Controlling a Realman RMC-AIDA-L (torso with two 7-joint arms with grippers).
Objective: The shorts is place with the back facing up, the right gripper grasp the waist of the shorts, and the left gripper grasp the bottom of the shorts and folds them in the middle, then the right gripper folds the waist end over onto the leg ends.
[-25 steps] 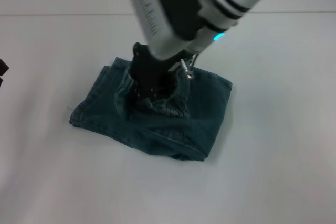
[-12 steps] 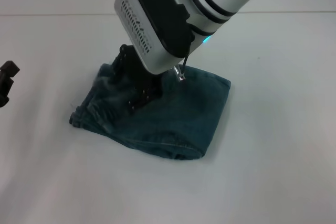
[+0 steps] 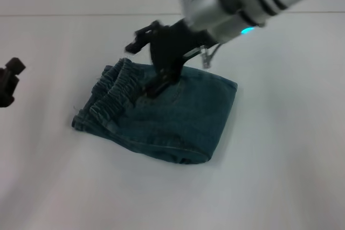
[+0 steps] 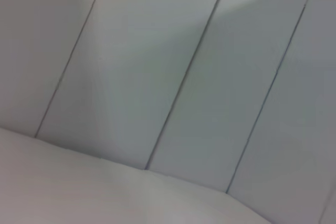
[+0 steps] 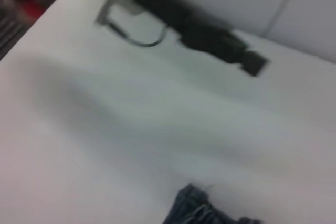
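Bench, pale and plain, carries the shorts, which lie as a compact, several-layered packet of blue-green denim. The fold edge of the packet is on the side nearest the right arm and its stacked loose edges are on the far side.

Over the packet hangs the right gripper, reaching down from its boxy wrist above the far half of the shorts. Its jaws stand apart and hold nothing. The lower finger is just beside the waist, and whether it touches the top layer I cannot tell, while the other points up and away from the cloth.

The waist is the puckered elastic band. It lies on top of the packet, along the edge away from the fold. The leg ends should be under it, but they cannot be told apart from the other layers there.

The left gripper is parked well apart from the shorts, off beyond the waist side. The right wrist view shows it as a dark shape far past the edge of the denim.

Judging by this, the last step, laying the waist over the leg ends, is at its close, with the band set down and let go. The next move calls for lifting the right gripper straight up off the shorts, so that neither finger snags the gathered band and drags the top layer back open
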